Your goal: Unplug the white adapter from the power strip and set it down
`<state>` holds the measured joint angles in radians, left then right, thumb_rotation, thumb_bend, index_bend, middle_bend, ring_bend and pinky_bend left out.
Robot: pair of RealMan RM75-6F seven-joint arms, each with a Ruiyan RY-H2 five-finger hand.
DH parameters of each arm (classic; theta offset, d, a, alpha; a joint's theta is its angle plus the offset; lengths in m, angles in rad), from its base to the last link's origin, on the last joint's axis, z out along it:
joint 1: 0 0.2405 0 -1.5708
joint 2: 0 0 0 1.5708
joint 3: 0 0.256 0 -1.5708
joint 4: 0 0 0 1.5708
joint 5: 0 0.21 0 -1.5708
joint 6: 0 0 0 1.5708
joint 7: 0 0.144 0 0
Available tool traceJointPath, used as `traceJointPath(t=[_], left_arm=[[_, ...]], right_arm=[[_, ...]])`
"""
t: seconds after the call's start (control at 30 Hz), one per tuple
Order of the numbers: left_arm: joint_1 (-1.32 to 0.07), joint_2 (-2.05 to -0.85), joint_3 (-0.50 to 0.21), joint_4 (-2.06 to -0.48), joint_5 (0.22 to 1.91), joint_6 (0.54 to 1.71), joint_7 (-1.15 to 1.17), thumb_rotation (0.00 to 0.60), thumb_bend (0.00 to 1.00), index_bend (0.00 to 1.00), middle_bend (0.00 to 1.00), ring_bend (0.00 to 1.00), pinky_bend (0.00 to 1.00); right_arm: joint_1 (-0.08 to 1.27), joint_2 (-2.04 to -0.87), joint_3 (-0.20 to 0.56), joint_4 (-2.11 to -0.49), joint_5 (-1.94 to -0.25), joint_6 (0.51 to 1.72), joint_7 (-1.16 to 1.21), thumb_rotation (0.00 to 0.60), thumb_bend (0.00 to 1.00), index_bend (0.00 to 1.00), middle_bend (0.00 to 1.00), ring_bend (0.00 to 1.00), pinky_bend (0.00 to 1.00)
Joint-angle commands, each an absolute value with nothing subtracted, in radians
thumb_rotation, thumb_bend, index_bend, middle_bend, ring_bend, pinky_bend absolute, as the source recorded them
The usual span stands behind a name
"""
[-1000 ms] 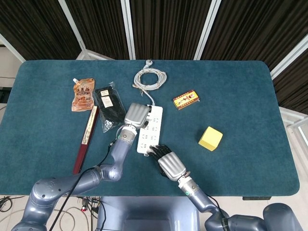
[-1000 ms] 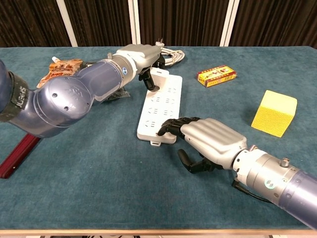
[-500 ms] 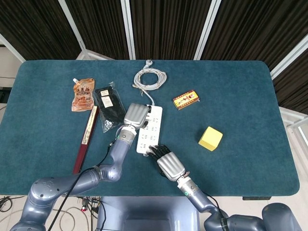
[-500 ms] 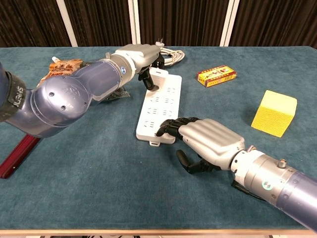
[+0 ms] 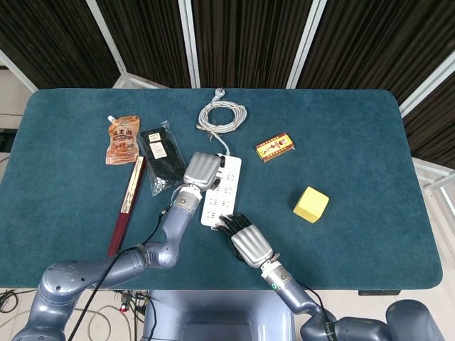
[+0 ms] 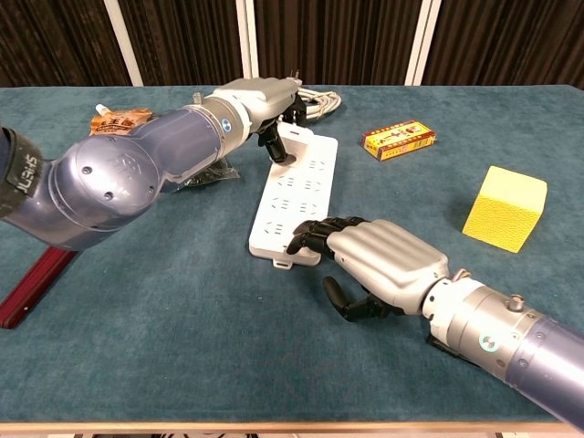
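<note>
Right robot hand [image 6: 379, 260] rested its fingertips [image 6: 306, 235] on the near end of the power strip [image 6: 292, 193], apparently to pin it to the counter [image 6: 182, 301]. Left robot hand [image 6: 265, 100] curled over the strip's far end, where the white adapter should sit; adapter and grip were hidden, so closure could not be determined.

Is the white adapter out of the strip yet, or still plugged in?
Cannot tell. The left hand covers the far end of the power strip, hiding the adapter; the right hand presses the near end.
</note>
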<state>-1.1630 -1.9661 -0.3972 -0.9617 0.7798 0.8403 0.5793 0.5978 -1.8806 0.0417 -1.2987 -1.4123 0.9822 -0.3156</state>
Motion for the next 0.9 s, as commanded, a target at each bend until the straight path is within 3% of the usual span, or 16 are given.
traceJointPath(t=[0.03,0.9], left_arm=[[-1.165,-1.965,-0.398,-0.963,0.784,0.84,0.574,0.6,0.45,0.79,0.89,0.66,0.75],[-1.169,-1.952,-0.401,-0.969,0.777,0.846,0.564,0.6,0.45,0.79,0.89,0.67,0.76]], right_arm=[[0.597,-1.881,0.042,-1.299,-1.412,0.983,-0.314,0.6,0.76,0.21,0.2,0.16,0.15],[0.596,-1.879,0.038,-1.305,-1.416,0.984,-0.315,0.6,0.76,0.21,0.2,0.16,0.15]])
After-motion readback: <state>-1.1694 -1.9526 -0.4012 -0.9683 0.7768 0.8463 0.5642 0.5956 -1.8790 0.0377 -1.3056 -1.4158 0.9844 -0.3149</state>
